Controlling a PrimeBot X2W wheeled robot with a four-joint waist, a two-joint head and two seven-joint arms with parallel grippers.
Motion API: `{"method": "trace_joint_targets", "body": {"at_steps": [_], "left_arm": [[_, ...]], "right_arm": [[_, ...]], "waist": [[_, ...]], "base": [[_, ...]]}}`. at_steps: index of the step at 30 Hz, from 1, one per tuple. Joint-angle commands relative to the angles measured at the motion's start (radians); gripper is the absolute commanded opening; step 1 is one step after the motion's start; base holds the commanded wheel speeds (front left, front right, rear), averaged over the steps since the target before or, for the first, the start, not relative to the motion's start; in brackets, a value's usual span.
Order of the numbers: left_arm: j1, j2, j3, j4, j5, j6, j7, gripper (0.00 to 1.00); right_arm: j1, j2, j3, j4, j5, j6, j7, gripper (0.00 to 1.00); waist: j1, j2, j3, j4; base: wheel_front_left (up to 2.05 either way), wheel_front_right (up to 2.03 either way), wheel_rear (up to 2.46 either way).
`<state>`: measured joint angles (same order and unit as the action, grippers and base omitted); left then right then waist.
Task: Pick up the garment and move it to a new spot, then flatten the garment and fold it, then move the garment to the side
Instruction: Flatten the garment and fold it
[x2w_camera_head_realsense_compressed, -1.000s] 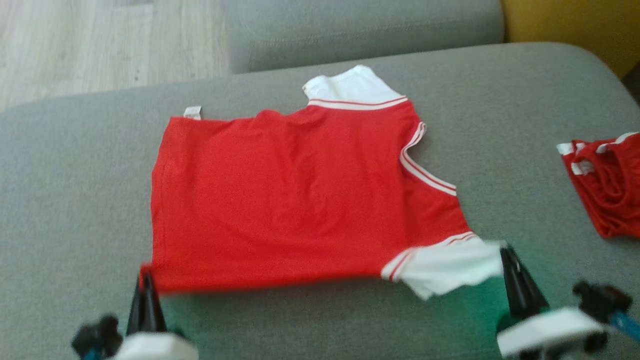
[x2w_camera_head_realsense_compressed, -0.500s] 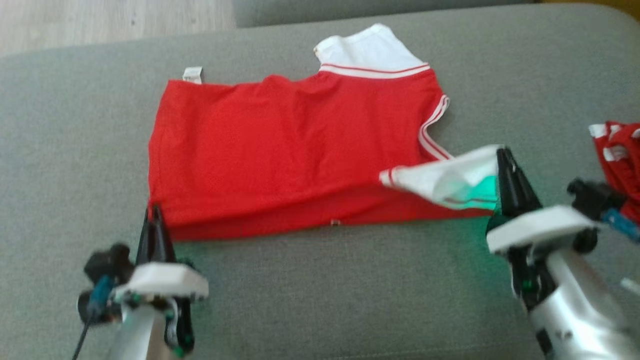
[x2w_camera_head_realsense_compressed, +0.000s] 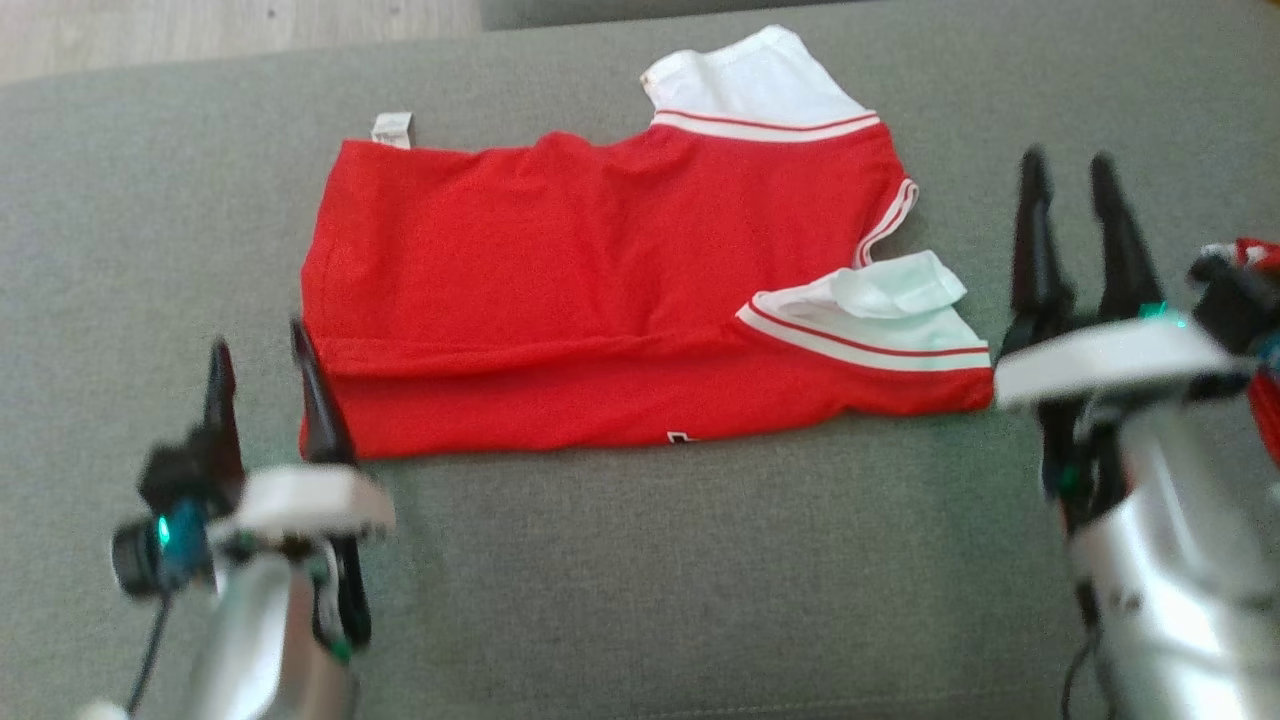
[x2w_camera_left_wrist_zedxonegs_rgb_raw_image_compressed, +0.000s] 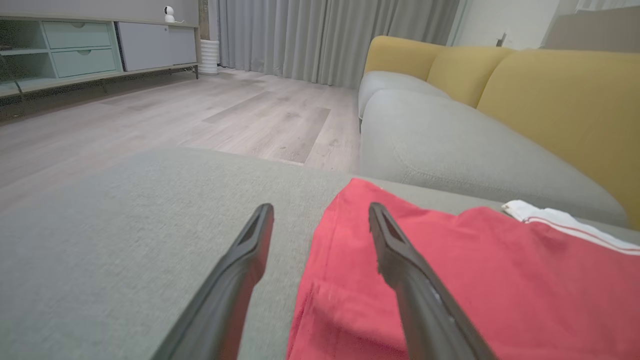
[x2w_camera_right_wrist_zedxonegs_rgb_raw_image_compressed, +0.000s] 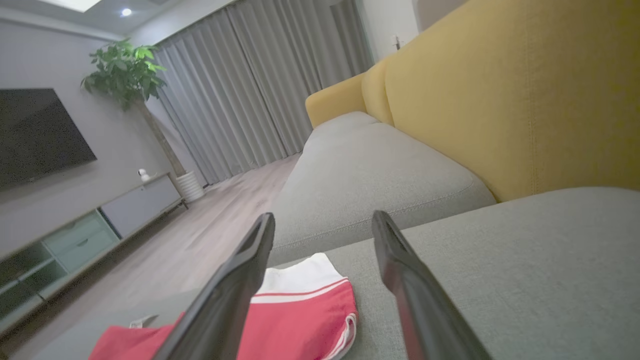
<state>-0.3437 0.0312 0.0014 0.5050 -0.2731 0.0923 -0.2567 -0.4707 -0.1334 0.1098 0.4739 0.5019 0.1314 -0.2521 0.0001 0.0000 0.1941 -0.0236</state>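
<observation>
The garment (x2w_camera_head_realsense_compressed: 560, 260), a bright red shirt with white sleeve ends and striped trim, lies folded over on the grey cushion (x2w_camera_head_realsense_compressed: 650, 580), but only in a strip along its near side. One white sleeve (x2w_camera_head_realsense_compressed: 880, 310) rests on top at the right, and a small white label (x2w_camera_head_realsense_compressed: 391, 128) sticks out at the far left corner. My left gripper (x2w_camera_head_realsense_compressed: 258, 340) is open just off the garment's near left corner, its right finger over the red edge (x2w_camera_left_wrist_zedxonegs_rgb_raw_image_compressed: 475, 280) in the left wrist view. To the right of the sleeve my right gripper (x2w_camera_head_realsense_compressed: 1065, 165) stands open and empty, and the garment (x2w_camera_right_wrist_zedxonegs_rgb_raw_image_compressed: 300, 315) shows beyond its fingers in the right wrist view.
Another red-and-white cloth (x2w_camera_head_realsense_compressed: 1262, 260) lies at the cushion's right edge behind my right wrist. Past the cushion are a second grey seat (x2w_camera_left_wrist_zedxonegs_rgb_raw_image_compressed: 450, 145), yellow sofa backs (x2w_camera_left_wrist_zedxonegs_rgb_raw_image_compressed: 550, 100) and wooden floor (x2w_camera_left_wrist_zedxonegs_rgb_raw_image_compressed: 200, 110). The cushion's front half is bare.
Both grippers have opened and let go of the garment's near edge and sleeve, which now lie folded over the near part. The right gripper has drawn off to the right. The camera has shifted.
</observation>
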Motion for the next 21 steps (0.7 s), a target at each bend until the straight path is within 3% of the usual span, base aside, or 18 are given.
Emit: {"method": "trace_joint_targets", "body": {"at_steps": [1,10,21], "left_arm": [[0.062,0.019,0.022,-0.035,0.025,0.010,-0.005,1.00],[0.232,0.019,-0.011,-0.039,0.059,0.018,-0.005,1.00],[0.343,0.019,-0.031,-0.061,0.076,0.010,-0.005,1.00]], "right_arm": [[0.084,0.028,0.007,-0.048,-0.063,-0.001,-0.009,1.00],[0.300,0.069,-0.031,-0.074,-0.268,-0.001,-0.010,1.00],[0.413,0.082,-0.048,-0.047,-0.285,-0.001,-0.010,1.00]], "waist": [[-0.0001,0.0000,-0.020,0.001],[-0.0001,0.0000,-0.112,0.005],[-0.0001,0.0000,-0.183,0.002]], "base": [[0.00,0.00,0.00],[0.00,0.00,0.00],[0.00,0.00,0.00]]}}
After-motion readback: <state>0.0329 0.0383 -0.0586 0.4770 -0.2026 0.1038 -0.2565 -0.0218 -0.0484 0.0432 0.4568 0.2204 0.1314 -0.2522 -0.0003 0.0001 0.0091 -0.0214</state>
